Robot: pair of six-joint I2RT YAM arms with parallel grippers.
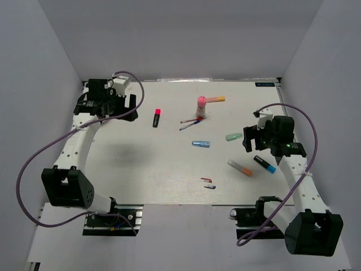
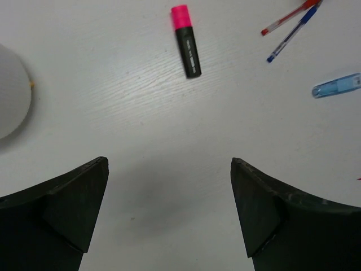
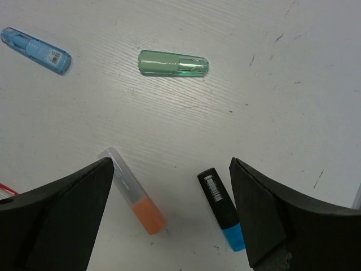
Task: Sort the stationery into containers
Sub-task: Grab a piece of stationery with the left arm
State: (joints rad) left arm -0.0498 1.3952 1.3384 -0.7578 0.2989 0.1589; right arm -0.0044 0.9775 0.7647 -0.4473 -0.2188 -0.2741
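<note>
The stationery lies scattered over the white table (image 1: 169, 169). A black highlighter with a pink cap (image 1: 156, 117) (image 2: 186, 40) lies ahead of my open left gripper (image 1: 125, 106) (image 2: 169, 165). At the left edge of the left wrist view curves a white rim, the bowl (image 2: 10, 93). My right gripper (image 1: 250, 139) (image 3: 169, 165) hangs open over an orange-tipped clear marker (image 3: 134, 193) (image 1: 240, 167) and a black highlighter with a blue cap (image 3: 221, 209) (image 1: 264, 164). A mint marker (image 3: 173, 63) (image 1: 233, 136) and a blue marker (image 3: 35, 51) (image 1: 201, 144) lie beyond them. Neither gripper holds anything.
A pink round-topped stick (image 1: 201, 105) stands at the back centre beside an orange marker (image 1: 216, 99). A red pen and a blue pen (image 1: 192, 123) (image 2: 292, 27) lie crossed below it. Small red and white bits (image 1: 208, 182) sit near the front edge. White walls close in both sides.
</note>
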